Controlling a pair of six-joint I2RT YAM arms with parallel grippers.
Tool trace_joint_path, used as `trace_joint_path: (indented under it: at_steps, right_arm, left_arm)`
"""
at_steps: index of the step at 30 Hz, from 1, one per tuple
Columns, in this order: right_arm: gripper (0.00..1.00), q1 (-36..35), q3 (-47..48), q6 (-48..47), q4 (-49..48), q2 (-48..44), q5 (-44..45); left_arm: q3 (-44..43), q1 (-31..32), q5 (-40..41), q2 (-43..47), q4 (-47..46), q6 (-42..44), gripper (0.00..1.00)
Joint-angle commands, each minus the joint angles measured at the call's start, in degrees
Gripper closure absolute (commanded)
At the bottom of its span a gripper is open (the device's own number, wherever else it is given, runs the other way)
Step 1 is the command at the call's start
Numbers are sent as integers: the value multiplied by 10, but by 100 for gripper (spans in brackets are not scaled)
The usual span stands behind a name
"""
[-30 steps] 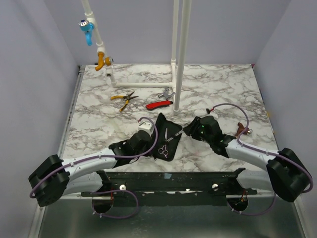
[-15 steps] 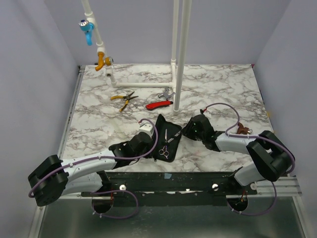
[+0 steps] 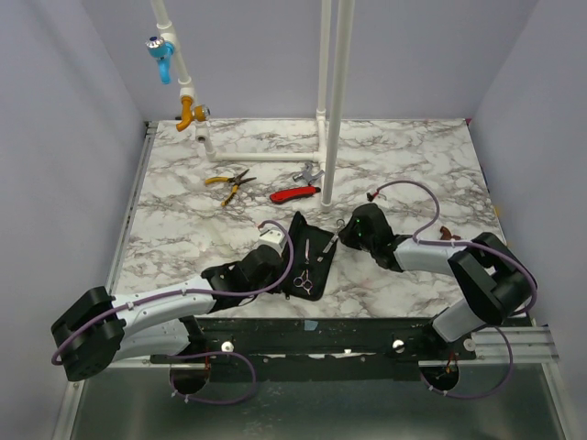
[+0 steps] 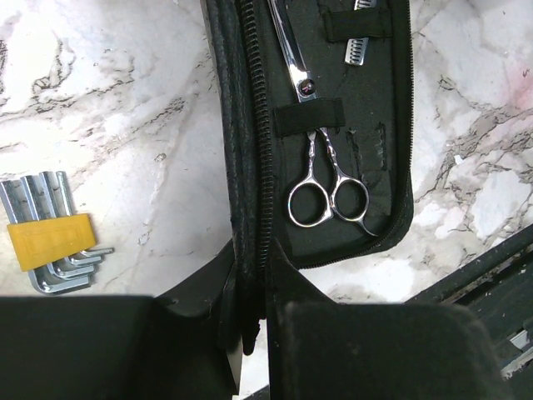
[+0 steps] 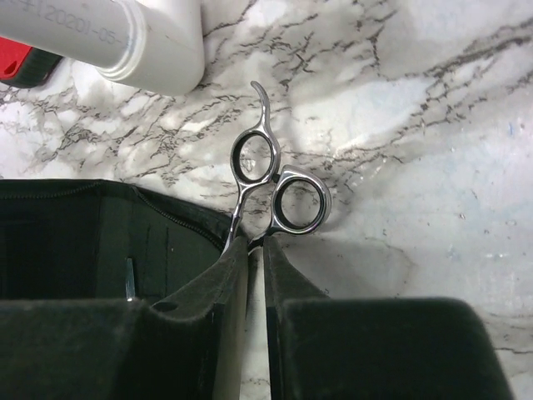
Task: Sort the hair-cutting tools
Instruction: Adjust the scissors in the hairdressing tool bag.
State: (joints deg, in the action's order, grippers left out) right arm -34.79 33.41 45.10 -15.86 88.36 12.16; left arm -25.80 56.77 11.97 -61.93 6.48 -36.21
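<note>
An open black case (image 3: 307, 249) lies at the table's near middle. One pair of silver scissors (image 4: 326, 190) sits strapped inside it, next to a silver toothed blade (image 4: 356, 52) under another strap. My left gripper (image 4: 250, 287) is shut on the case's zipper edge (image 4: 250, 167); it also shows in the top view (image 3: 284, 273). My right gripper (image 5: 256, 243) is shut on the shanks of a second pair of silver scissors (image 5: 276, 179), whose finger rings stick out over the marble just beside the case's right edge (image 5: 166, 218). In the top view this gripper (image 3: 340, 240) is at the case's upper right corner.
A yellow hex-key set (image 4: 48, 246) lies left of the case. Yellow-handled pliers (image 3: 229, 181) and a red-handled tool (image 3: 295, 193) lie farther back. A white upright pipe (image 3: 334, 92) stands behind the case and shows close in the right wrist view (image 5: 141, 37).
My right arm has folded in and swung left, lowering its gripper a little beside the case's right edge. The left gripper and the case have barely moved.
</note>
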Motion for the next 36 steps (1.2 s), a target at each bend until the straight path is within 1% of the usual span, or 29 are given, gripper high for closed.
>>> trace_joint_path:
  at_steps: [1, 5, 7, 8, 9, 10, 11, 13, 17, 23, 26, 32, 36]
  right_arm:
    - [85, 4, 21, -54, -14, 10, -8]
    - [86, 3, 22, -76, -9, 4, -41]
    - [84, 3, 20, -73, 6, -4, -46]
    - [81, 3, 15, -67, 8, -11, -40]
    - [75, 3, 9, -56, 9, -20, -29]
    - [68, 3, 5, -49, 10, -27, -13]
    - [64, 3, 2, -46, 12, -33, 2]
    - [59, 3, 3, -43, 20, -44, 25]
    - [56, 4, 21, -56, 26, -53, 58]
    - [53, 10, 72, -91, 42, -11, 76]
    - [53, 10, 81, -105, 48, 4, 54]
    - [54, 9, 73, -108, 57, 11, 19]
    - [54, 9, 64, -116, 53, 13, -20]
  left_arm:
    - [-18, 6, -6, 9, 15, 16, 91]
    - [-18, 7, -9, 6, 11, 17, 91]
    - [-19, 7, -10, 4, 9, 17, 91]
    - [-19, 7, -10, 3, 9, 16, 91]
    - [-20, 7, -10, 3, 9, 16, 91]
    - [-19, 8, -10, 3, 9, 16, 91]
    - [-18, 8, -10, 3, 9, 16, 91]
    - [-19, 9, -10, 4, 10, 17, 91]
    - [-27, 12, -14, 1, 18, 25, 91]
    - [-35, 18, -19, -3, 21, 32, 92]
    - [-38, 18, -19, -1, 23, 38, 92]
    - [-47, 19, -20, -4, 25, 45, 93]
    - [-51, 20, -22, -8, 23, 48, 93]
